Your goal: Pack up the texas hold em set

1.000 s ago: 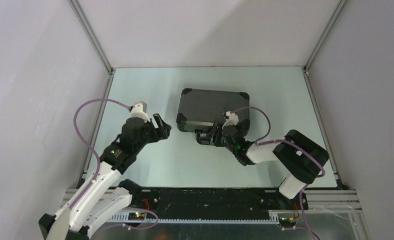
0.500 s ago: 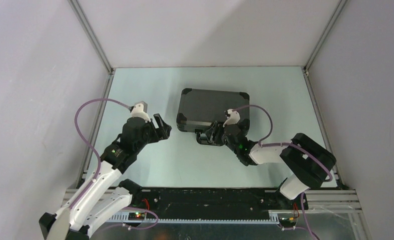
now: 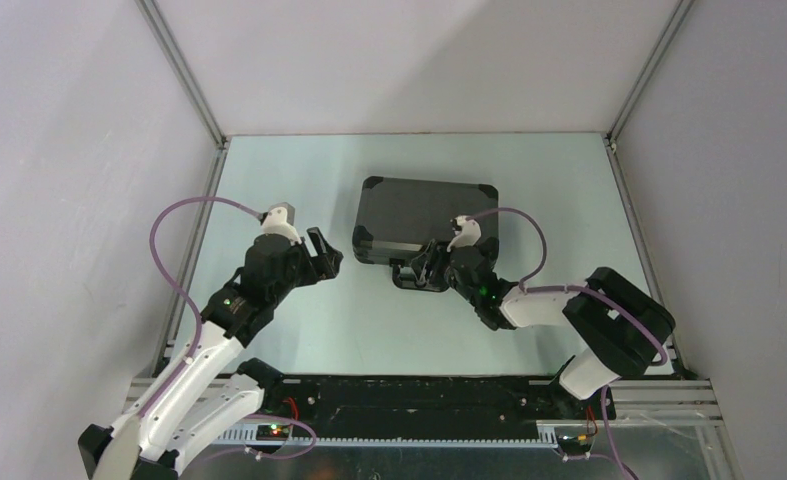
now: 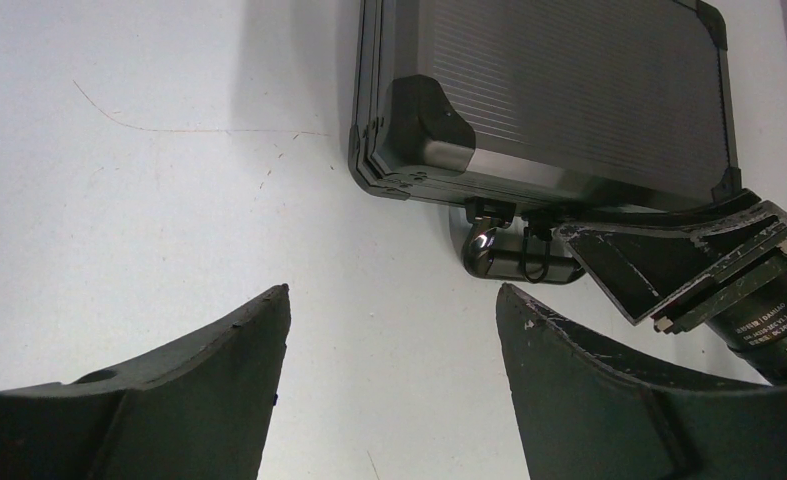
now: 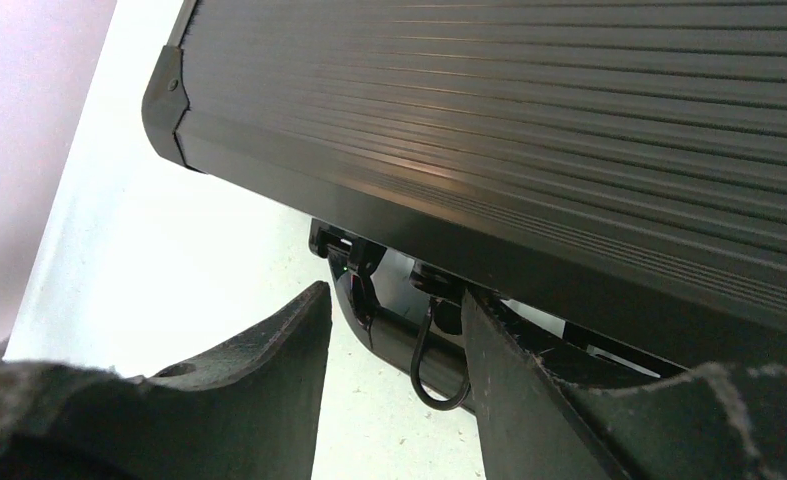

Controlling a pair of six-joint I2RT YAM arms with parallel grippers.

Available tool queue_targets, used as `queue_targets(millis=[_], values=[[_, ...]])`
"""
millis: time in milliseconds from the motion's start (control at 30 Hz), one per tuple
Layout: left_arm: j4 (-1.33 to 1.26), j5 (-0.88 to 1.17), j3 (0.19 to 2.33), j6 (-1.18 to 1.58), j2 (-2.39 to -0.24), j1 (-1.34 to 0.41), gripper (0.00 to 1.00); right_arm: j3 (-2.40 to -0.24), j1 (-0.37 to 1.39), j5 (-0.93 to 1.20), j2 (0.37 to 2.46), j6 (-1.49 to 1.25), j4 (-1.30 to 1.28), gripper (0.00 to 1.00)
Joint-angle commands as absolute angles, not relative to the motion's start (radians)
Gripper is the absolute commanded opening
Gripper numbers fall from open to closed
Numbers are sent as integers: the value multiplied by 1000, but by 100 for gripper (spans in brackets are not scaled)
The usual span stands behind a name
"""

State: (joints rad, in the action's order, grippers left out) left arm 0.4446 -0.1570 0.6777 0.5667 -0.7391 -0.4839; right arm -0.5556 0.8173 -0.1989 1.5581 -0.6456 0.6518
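Pale worktop, and the black case lies closed at centre, lid flat. Left pincer hangs wide apart just left of the case's near-left corner, touching nothing. Right pincer sits at the near edge, narrowly parted, a finger on either side of the handle.

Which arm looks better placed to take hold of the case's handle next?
Right, I would say. The right gripper is open with its fingers either side of the handle on the closed briefcase. The left gripper hangs open above the table, to the case's left and apart from it.
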Motion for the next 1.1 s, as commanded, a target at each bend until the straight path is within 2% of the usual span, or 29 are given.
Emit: queue_targets(millis=[0,233,500,667,800,967,1067], values=[[435,-166,716,547,-740,-484,80,-596,817,-162,1479,-640,766,55],[435,-171,716,551,-741,-484,80,-551,856,-127,1354,-626,602,51],[432,-174,716,556,-747,-485,80,-525,857,-205,1131,-619,407,48],[406,-131,689,583,-779,-491,77,-525,802,-259,1090,-675,272,34],[372,-123,663,602,-783,-496,76,-501,811,-252,1088,-683,237,27],[360,-111,680,591,-806,-496,75,-360,818,-263,1139,-774,449,7],[360,-105,683,588,-801,-496,75,-345,834,-294,1216,-771,566,3]])
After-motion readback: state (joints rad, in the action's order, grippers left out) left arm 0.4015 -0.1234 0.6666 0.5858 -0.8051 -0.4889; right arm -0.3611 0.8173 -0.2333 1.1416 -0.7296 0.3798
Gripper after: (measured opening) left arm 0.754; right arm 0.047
